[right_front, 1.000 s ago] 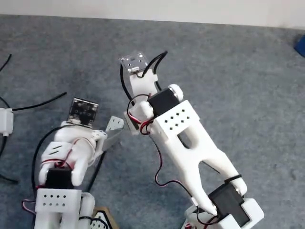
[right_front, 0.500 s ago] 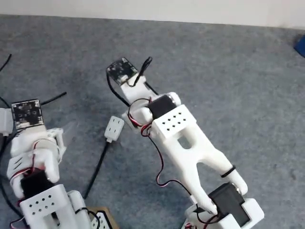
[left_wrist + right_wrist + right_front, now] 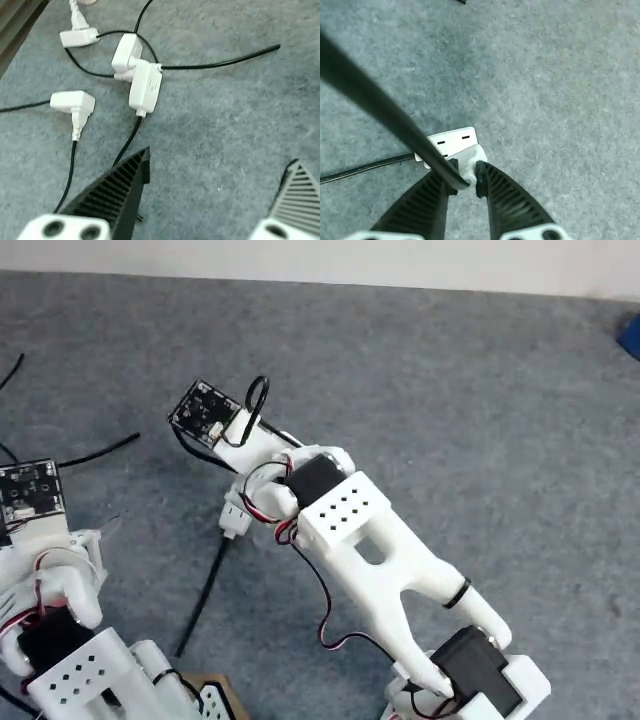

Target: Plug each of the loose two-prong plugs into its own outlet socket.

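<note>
Right claw (image 3: 465, 176) pinching white plug (image 3: 470, 162), plug held above socket block (image 3: 451, 141); black cord (image 3: 370, 102) crosses in front of block. Left claw (image 3: 215, 172) spread wide over grey carpet (image 3: 225, 115); beyond it socket blocks with plugs already in them. Left claw (beside block a second ago) now swung well away.
</note>
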